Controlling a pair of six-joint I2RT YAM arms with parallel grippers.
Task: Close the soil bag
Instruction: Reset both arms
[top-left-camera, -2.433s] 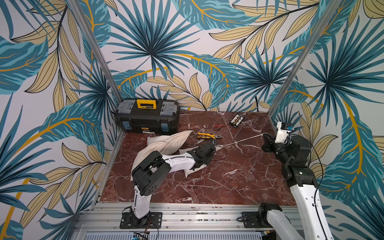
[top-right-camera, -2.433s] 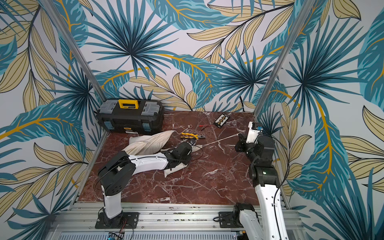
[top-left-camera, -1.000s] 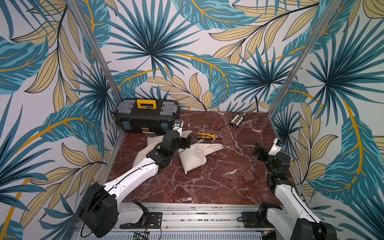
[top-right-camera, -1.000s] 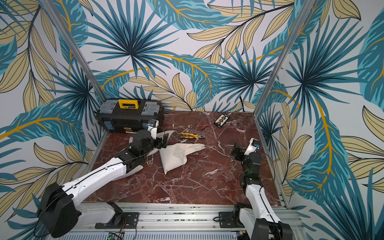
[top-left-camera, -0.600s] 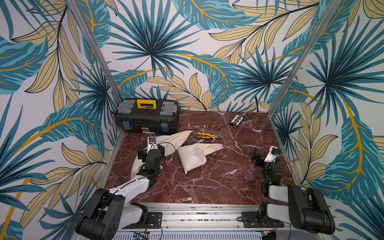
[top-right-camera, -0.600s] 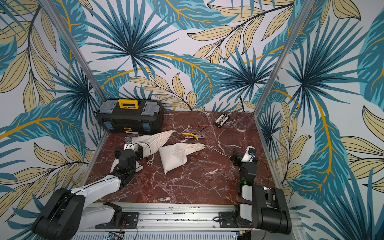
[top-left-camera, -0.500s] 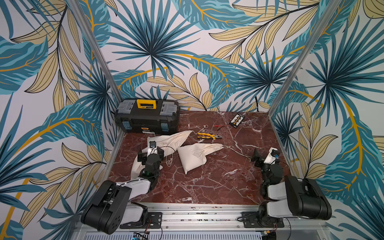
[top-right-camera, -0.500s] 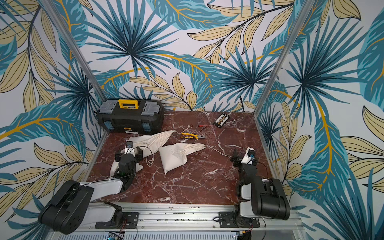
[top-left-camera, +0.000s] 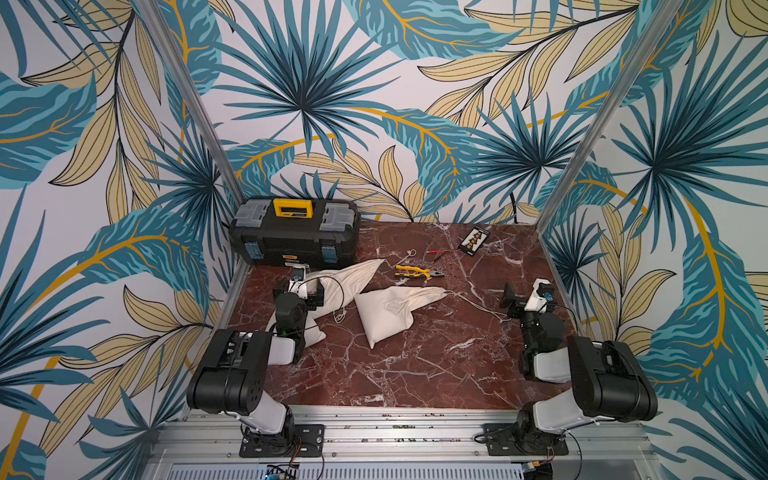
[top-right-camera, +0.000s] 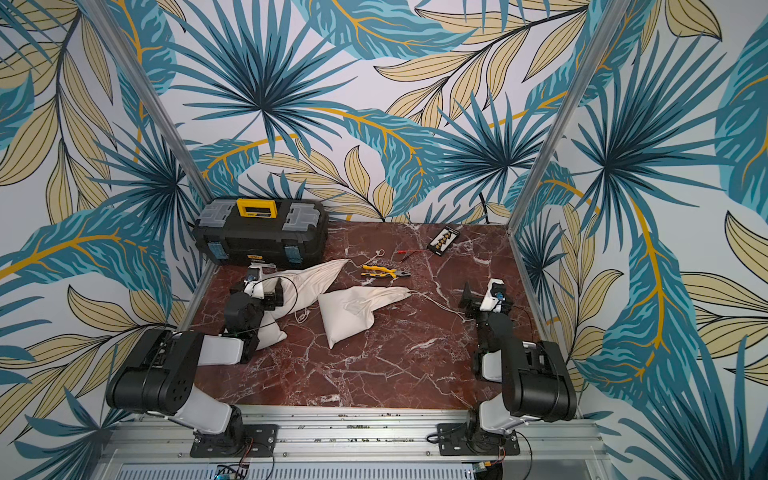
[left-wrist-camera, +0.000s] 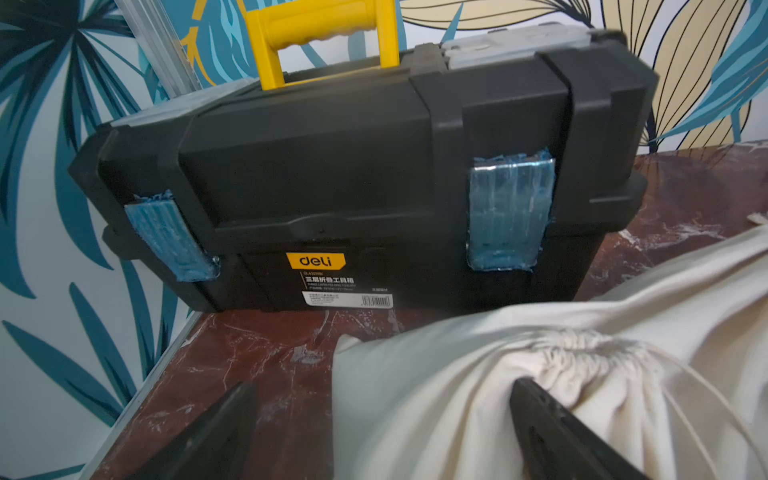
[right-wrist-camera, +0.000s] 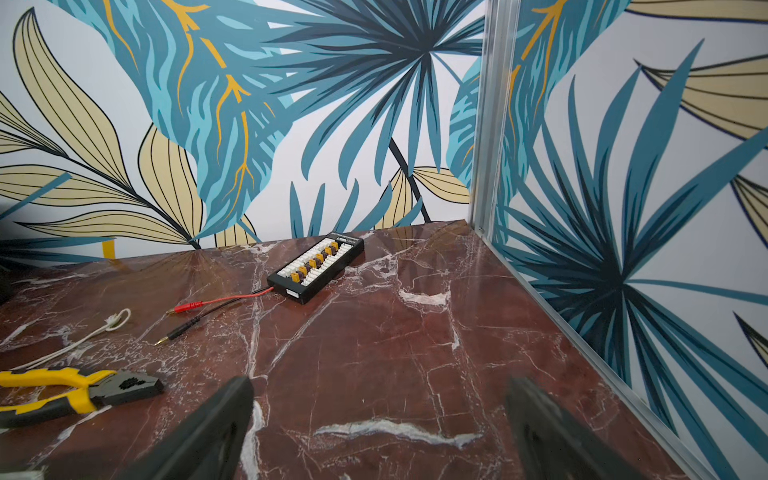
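We see the left end effector (top-left-camera: 300, 289) and right end effector (top-left-camera: 527, 301) both open; the soil bag (top-left-camera: 390, 309) lies on the bench (top-left-camera: 415, 365) between them.

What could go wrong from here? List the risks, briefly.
1. The centre bag's drawstring trails loose across the table toward the open right gripper; a move of that arm could snag it and drag the bag.
2. The open left gripper sits at the other bag, one finger against its gathered cloth; closing or lifting might catch fabric.
3. No knot is visible at the centre bag's neck; it may loosen.
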